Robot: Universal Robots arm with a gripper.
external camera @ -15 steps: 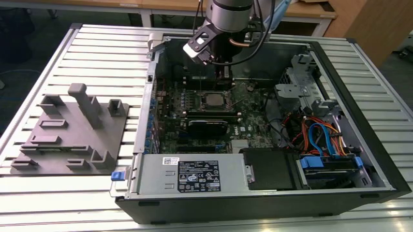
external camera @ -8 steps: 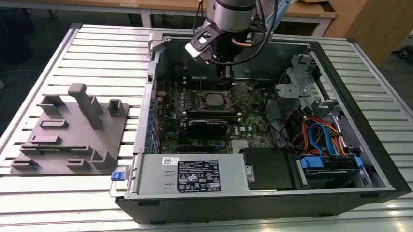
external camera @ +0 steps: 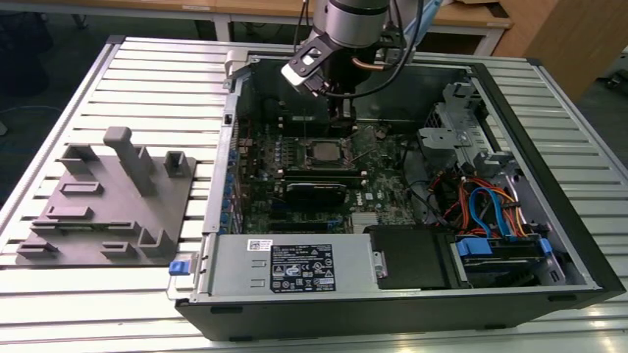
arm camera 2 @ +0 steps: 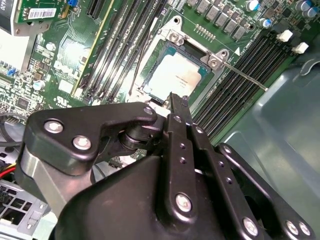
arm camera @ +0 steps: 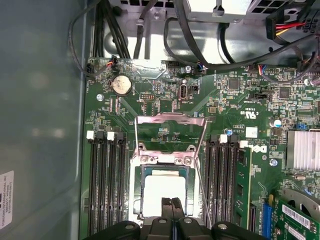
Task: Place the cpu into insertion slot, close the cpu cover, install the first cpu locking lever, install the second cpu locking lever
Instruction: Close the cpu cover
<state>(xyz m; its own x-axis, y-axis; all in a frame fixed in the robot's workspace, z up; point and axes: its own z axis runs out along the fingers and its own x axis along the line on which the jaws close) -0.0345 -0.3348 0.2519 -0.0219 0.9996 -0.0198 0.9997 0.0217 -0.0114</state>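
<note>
The cpu (arm camera: 162,187) with its silver-grey top lies in the insertion slot (arm camera: 141,172) on the green board; it also shows in the second wrist view (arm camera 2: 175,77) and the exterior view (external camera: 323,151). The cpu cover (arm camera: 170,118) looks swung up on its hinge, a thin silver frame with the board visible through its cut-out. A thin locking lever (arm camera 2: 245,77) sticks out beside the socket. My gripper (arm camera: 172,201) hovers over one edge of the cpu, its black fingers (arm camera 2: 179,107) shut together on nothing. Whether it touches the chip I cannot tell. In the exterior view the gripper (external camera: 340,118) reaches down into the case.
Long black memory slots (arm camera: 107,190) flank the socket on both sides. A coin battery (arm camera: 121,85) and cable bundles (arm camera: 235,55) lie beyond the cover. The case wall (arm camera: 40,125) stands close by. A grey fixture (external camera: 108,198) sits on the table at the exterior view's left.
</note>
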